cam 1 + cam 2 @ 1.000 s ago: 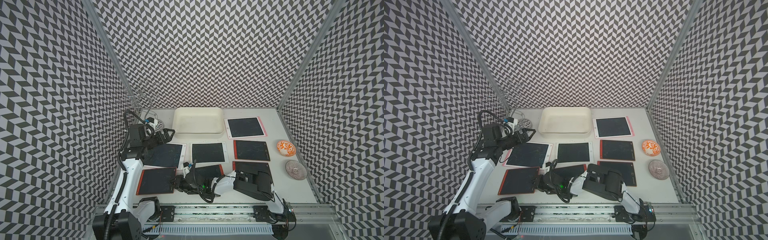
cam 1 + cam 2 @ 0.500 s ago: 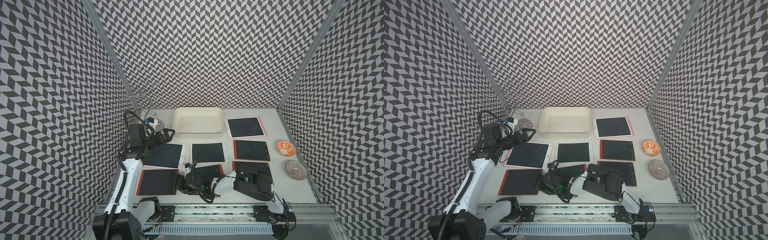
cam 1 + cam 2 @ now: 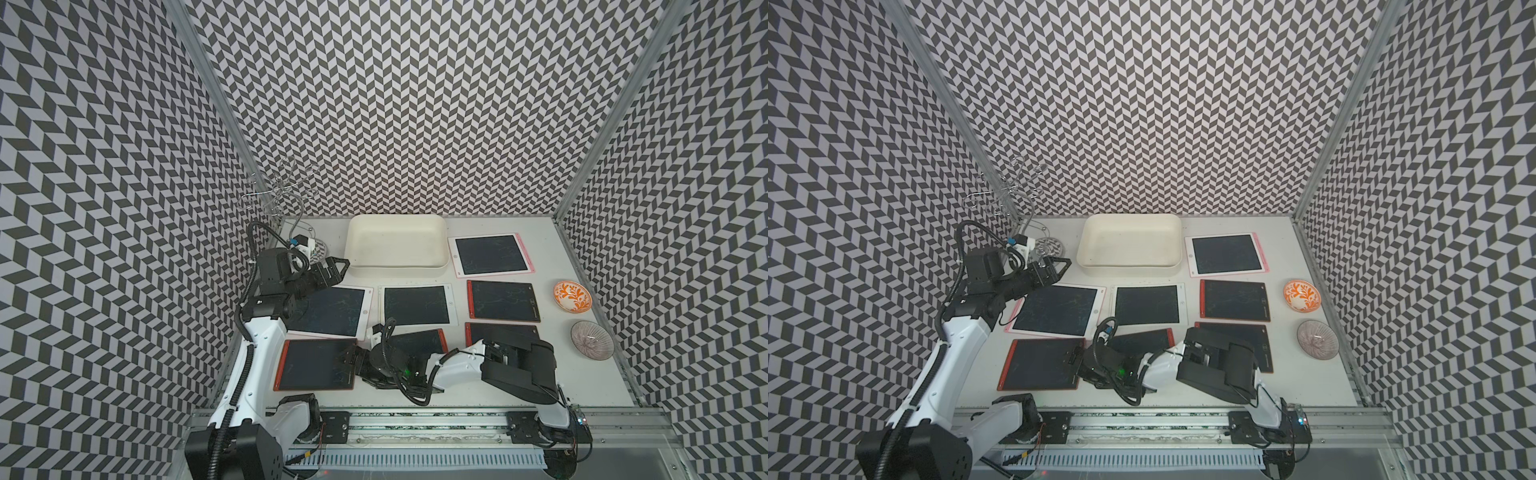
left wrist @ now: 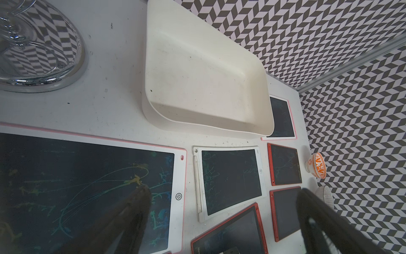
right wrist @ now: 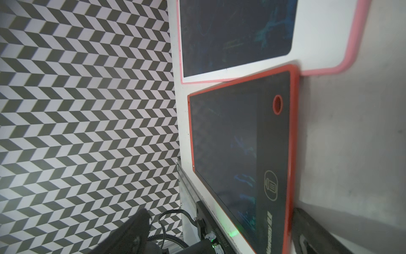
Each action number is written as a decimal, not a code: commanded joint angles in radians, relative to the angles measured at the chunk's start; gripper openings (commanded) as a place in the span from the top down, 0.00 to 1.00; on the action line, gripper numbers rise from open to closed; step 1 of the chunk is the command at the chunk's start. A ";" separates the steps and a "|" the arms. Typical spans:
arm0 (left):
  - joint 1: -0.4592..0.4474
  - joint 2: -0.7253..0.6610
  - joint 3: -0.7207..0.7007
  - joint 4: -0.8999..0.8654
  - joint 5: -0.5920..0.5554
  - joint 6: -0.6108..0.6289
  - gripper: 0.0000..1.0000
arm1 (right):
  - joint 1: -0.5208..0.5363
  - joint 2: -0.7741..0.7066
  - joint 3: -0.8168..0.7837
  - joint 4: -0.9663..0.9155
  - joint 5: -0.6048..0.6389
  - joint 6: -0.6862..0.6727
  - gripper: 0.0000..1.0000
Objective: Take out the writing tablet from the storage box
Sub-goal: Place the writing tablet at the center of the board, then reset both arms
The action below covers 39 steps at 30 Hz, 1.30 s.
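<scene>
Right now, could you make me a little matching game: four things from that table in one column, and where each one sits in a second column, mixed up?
Things
1. storage box
2. orange bowl
3. clear ribbed bowl
4. wire stand

Places
A. right edge, nearest the front
B. far left corner
C. at the back, in the middle, empty
D. right edge, just behind the other bowl

Pairs: 1-C, 2-D, 3-A, 4-B
</scene>
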 commanded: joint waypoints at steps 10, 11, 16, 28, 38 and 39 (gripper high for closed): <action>-0.004 -0.003 0.009 0.004 -0.026 -0.002 0.01 | 0.013 -0.125 -0.013 -0.112 0.104 -0.072 0.00; -0.005 -0.003 0.011 0.001 -0.027 -0.002 0.01 | 0.011 -0.126 -0.011 -0.116 0.111 -0.081 0.01; -0.004 -0.012 0.022 -0.010 -0.054 -0.001 0.01 | -0.033 -0.118 0.001 -0.112 0.095 -0.173 0.01; -0.003 -0.022 0.046 -0.040 -0.120 -0.001 0.01 | -0.147 -0.001 0.212 -0.291 -0.024 -0.463 0.00; -0.004 -0.008 0.081 -0.045 -0.130 -0.030 0.01 | -0.172 0.112 0.328 -0.321 -0.114 -0.501 0.01; -0.003 -0.006 0.082 -0.044 -0.130 -0.030 0.01 | -0.172 0.117 0.327 -0.315 -0.117 -0.498 0.01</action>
